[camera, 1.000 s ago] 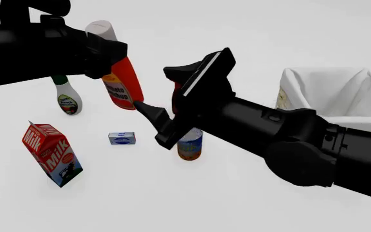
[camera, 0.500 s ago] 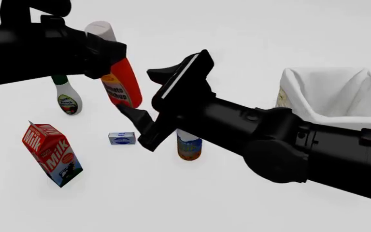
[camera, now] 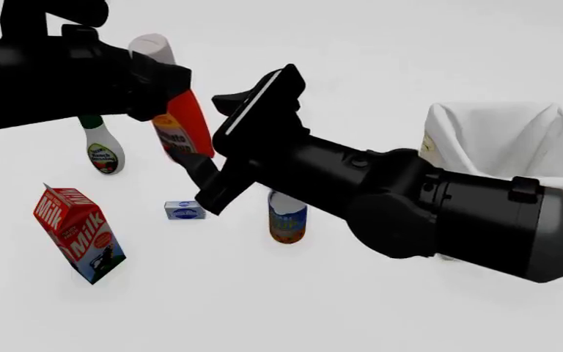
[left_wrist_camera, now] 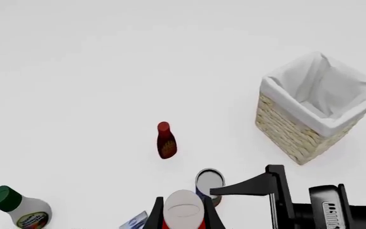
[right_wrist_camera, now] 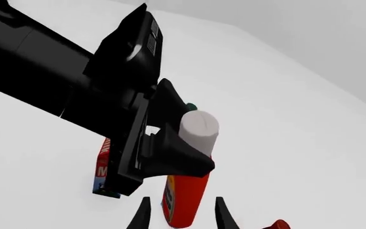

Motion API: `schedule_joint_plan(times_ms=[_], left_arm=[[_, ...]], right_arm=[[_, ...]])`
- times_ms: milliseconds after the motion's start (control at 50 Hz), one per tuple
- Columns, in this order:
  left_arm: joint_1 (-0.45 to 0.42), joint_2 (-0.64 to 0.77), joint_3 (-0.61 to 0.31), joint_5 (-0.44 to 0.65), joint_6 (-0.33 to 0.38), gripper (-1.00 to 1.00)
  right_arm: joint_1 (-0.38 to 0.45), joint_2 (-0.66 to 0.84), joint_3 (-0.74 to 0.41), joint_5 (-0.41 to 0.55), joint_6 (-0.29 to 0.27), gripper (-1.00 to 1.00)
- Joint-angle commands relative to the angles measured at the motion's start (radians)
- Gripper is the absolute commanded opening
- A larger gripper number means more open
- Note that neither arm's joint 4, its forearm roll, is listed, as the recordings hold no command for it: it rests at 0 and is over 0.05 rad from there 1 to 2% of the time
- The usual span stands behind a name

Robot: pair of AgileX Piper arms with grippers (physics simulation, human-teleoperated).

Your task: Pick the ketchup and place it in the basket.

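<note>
The ketchup (camera: 185, 126), a red-orange bottle with a white-grey cap and a yellow-orange label, hangs tilted above the table. My left gripper (camera: 164, 77) is shut on its neck just under the cap; in the left wrist view (left_wrist_camera: 183, 218) the cap (left_wrist_camera: 183, 209) shows between the fingers. My right gripper (camera: 203, 132) is open, and in the right wrist view (right_wrist_camera: 183, 217) its fingers flank the lower body of the ketchup (right_wrist_camera: 186, 198) with small gaps. The basket (camera: 477, 117) stands at the right, apart from both grippers, and shows in the left wrist view (left_wrist_camera: 291, 133).
A white bottle with a green cap (camera: 102, 150), a milk carton (camera: 78, 233), a small blue box (camera: 185, 210) and a can (camera: 287, 218) stand below the grippers. A slim dark-red bottle (left_wrist_camera: 166, 140) stands behind the right arm, hidden in the front view.
My right gripper has moved left and up toward the ketchup, so its open fingers now sit on either side of the bottle. The left gripper and bottle have barely moved.
</note>
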Motion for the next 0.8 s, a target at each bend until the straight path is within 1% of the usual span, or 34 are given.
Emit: schedule_joint_plan(times_ms=[20,260,380,800], left_arm=[[0.007,-0.006,-0.003,0.002,0.014,-1.00],[0.012,-0.008,0.003,0.003,0.014,-1.00],[0.013,-0.008,0.001,0.006,0.014,-1.00],[0.020,0.000,-0.005,0.012,0.017,-1.00]], right_arm=[[-0.005,0.032,-0.039,0.007,-0.007,1.00],[-0.013,0.067,-0.076,0.005,-0.008,1.00],[-0.012,0.087,-0.090,-0.003,0.003,1.00],[-0.028,0.160,-0.140,-0.030,0.015,1.00]])
